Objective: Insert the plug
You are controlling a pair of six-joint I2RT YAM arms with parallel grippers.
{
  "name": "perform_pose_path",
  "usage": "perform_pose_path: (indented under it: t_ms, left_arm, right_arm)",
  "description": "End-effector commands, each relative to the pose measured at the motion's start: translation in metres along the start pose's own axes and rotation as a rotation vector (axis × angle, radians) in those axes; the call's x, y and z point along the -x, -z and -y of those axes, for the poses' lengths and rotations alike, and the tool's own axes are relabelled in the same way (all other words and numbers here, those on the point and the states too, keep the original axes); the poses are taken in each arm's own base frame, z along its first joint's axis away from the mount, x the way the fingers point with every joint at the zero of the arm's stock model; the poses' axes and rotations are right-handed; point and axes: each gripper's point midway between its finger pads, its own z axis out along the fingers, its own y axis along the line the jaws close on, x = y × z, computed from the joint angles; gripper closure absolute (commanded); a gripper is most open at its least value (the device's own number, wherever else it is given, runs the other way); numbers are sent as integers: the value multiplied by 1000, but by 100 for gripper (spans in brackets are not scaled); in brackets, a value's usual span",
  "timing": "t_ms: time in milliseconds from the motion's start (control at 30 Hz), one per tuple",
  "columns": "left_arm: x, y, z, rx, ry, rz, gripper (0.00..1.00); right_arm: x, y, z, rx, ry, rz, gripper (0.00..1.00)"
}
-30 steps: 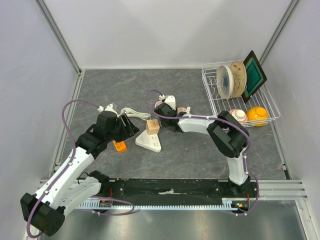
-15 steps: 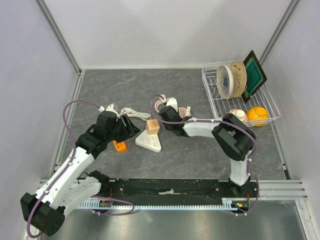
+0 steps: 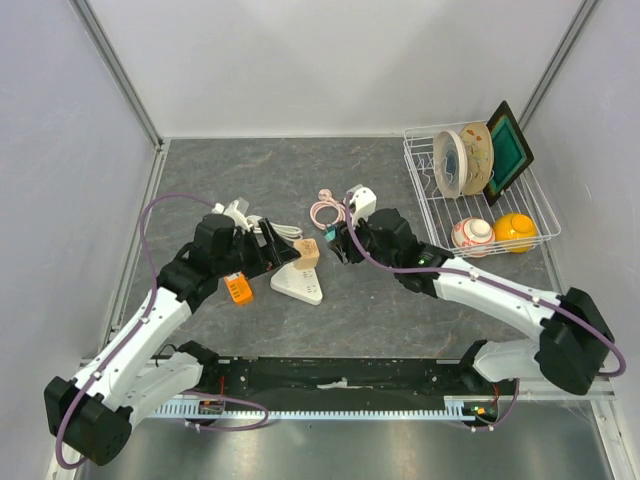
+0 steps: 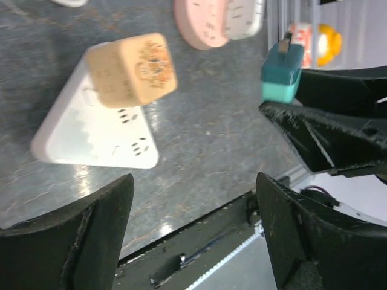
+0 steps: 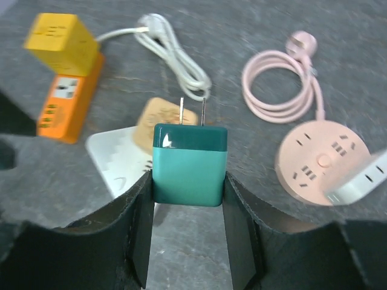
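Observation:
My right gripper (image 3: 336, 242) is shut on a teal plug (image 5: 189, 163), its two prongs pointing away from the wrist and toward the white power strip (image 5: 115, 158). The plug hangs above the table just right of the strip (image 3: 297, 285). A tan cube adapter (image 3: 307, 252) sits plugged in at the strip's far end. My left gripper (image 3: 276, 246) is open and empty, hovering left of the strip; in its wrist view the strip (image 4: 91, 130), the tan cube (image 4: 130, 69) and the teal plug (image 4: 282, 66) all show.
An orange strip (image 3: 237, 290) with a yellow cube (image 5: 57, 39) lies left of the white strip. A white cable (image 5: 172, 54), a pink cable (image 3: 324, 211) and a round pink power strip (image 5: 323, 163) lie behind. A dish rack (image 3: 425, 170) with plates stands back right.
My right arm has swung out to the right and lifted the teal plug away from the pink strip, turning it toward the white strip. My left gripper has moved right, closer to the strip.

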Motion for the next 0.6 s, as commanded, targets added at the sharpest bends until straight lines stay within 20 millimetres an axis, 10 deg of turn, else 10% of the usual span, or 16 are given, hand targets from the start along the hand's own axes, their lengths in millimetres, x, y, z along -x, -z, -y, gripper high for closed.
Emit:
perform_pose_path:
  t_ms: [0,567]
  left_arm:
    - [18,13,62,-249,-20,15,10]
    - [25,-9,87,-301,68,-59,21]
  right_arm:
    - [15,24,-43,257,60,51,91]
    - [34,46,-72,405,94,98,90]
